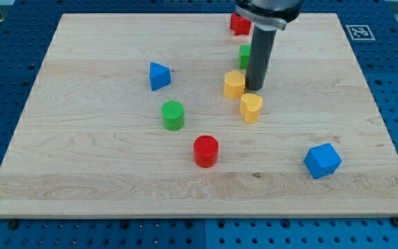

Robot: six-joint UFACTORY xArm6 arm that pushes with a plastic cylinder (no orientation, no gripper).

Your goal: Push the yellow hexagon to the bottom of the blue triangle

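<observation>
Our end effector: a plain rod with no jaws, holding nothing. Our tip (255, 88) sits just right of the yellow hexagon (234, 84), apparently touching. Blue triangle (159, 75) lies well to the view's left; the yellow hexagon between. Yellow heart (251, 107) just below the tip.

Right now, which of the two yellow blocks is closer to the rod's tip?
The yellow hexagon: my tip sits just at its right, about touching. The yellow heart lies lower in the view, a bit further off.
</observation>
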